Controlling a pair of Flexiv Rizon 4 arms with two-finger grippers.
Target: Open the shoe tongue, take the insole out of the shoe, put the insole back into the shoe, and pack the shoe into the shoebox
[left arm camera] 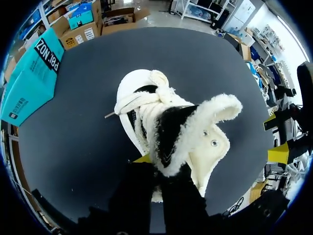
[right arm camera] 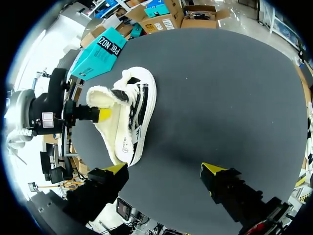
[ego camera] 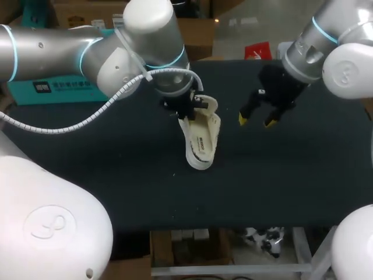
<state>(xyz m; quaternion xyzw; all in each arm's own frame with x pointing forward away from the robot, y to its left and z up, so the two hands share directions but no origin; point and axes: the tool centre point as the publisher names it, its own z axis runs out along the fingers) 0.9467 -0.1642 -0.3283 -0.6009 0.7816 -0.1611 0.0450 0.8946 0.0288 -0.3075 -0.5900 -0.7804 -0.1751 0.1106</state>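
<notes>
White, fleece-lined shoe [ego camera: 201, 137] sat on matte dark table [ego camera: 303, 169]; left gripper [ego camera: 185, 111] pinched its woolly tongue [left arm camera: 195, 127]; right gripper [ego camera: 256, 121] hung spread apart.

Over to the bench [ego camera: 280, 175]: a broad, dark charcoal top stretching right across the head view, matte and evenly lit, its near edge running straight along the front; a few pale specks [ego camera: 174, 173] dot the surface, and that same dark top fills both wrist views

shoe [ego camera: 201, 139] on table [ego camera: 116, 169]; left claw [ego camera: 185, 111] apparently clasping its far end | right claw [ego camera: 256, 121] right, apart | shoebox [ego camera: 52, 91] far-left
</notes>
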